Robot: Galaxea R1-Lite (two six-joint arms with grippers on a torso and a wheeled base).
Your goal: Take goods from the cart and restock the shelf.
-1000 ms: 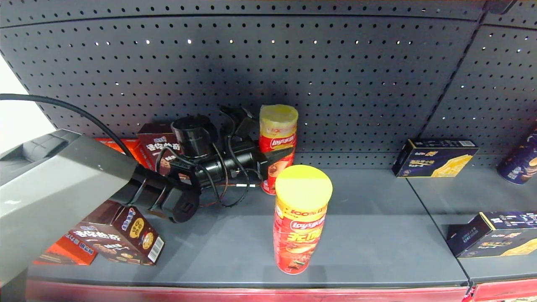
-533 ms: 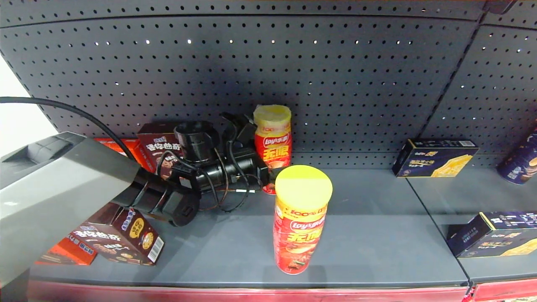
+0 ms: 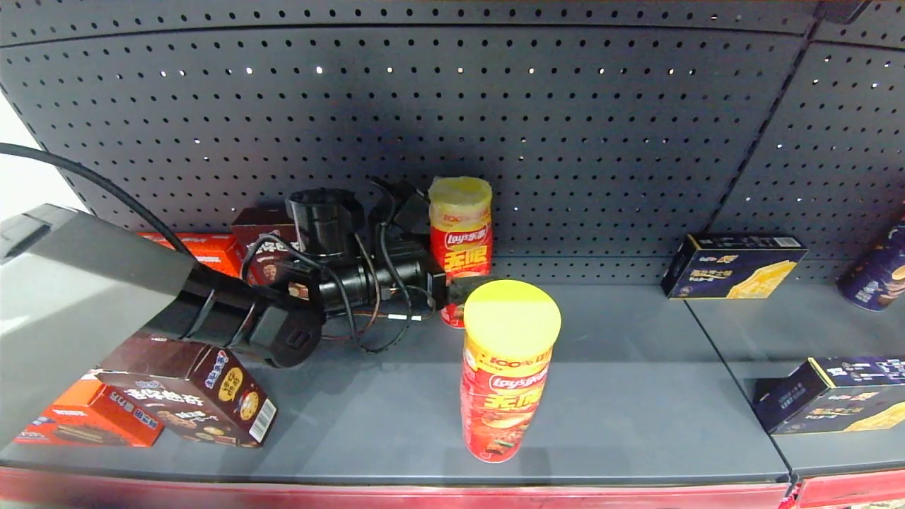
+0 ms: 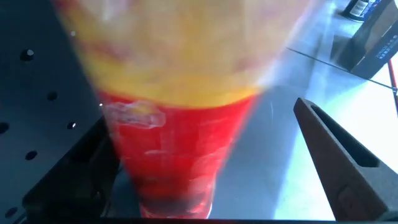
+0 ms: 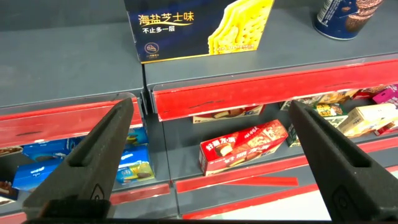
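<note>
Standing upright against pegboard (image 3: 537,134), red chip can (image 3: 460,226) (yellow lid), left pincer (image 3: 458,286) unclenched around it.

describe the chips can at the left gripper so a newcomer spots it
On the grey shelf, go to the pegboard back wall, left of centre. The rear chips can stands upright there, at the left gripper; its twin, the front chips can, stands alone nearer the shelf edge.

Rear can (image 4: 180,124) blurred, top cropped
</note>
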